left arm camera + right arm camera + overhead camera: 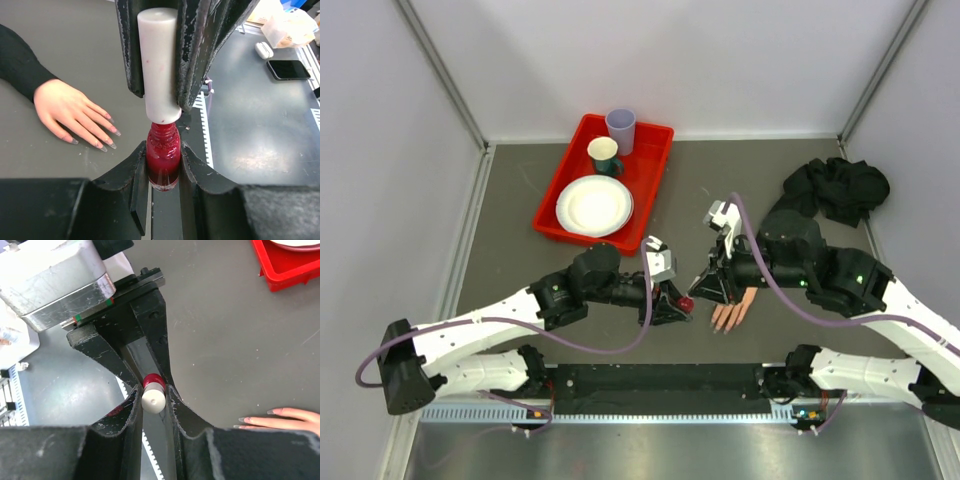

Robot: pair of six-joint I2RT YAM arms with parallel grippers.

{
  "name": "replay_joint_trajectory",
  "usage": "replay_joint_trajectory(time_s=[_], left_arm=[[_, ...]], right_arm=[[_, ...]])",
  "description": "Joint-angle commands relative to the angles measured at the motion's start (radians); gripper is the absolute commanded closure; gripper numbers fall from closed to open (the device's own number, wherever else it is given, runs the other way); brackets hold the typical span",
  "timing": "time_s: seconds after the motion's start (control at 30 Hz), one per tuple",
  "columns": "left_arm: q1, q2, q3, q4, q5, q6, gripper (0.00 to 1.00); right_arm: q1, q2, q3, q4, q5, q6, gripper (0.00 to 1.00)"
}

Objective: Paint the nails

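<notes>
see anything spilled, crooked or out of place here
No spill shows. The only oddity is a crumpled black cloth heaped at the far right of the table. The polish bottle sits clamped in the left gripper, the right gripper on its white cap.

The top view looks down on the table (pixel 510 240) from behind. Both wrist views sit close, facing the same polish bottle (pixel 162 160) from opposite sides.
</notes>
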State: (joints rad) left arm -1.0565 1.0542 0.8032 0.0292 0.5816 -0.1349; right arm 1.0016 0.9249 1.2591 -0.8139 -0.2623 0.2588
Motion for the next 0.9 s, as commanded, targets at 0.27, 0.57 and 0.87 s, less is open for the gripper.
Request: replay_joint_trajectory(time_s=[0.27, 0.57, 0.87], left_arm=[[-0.005, -0.031, 0.018, 0.044, -0.055, 0.017, 1.0], [-0.005, -0.033, 0.017, 0.054, -0.048, 0.018, 1.0], [-0.005, -0.025, 0.019, 0.057, -0.049, 0.023, 1.0]], right_arm=[[0.015, -0.029, 0.034, 0.022, 0.051, 0.028, 1.0], [0.015, -0.037, 0.04, 0.012, 0.074, 0.03, 1.0], [0.015, -0.037, 0.057, 0.005, 0.08, 0.026, 1.0]])
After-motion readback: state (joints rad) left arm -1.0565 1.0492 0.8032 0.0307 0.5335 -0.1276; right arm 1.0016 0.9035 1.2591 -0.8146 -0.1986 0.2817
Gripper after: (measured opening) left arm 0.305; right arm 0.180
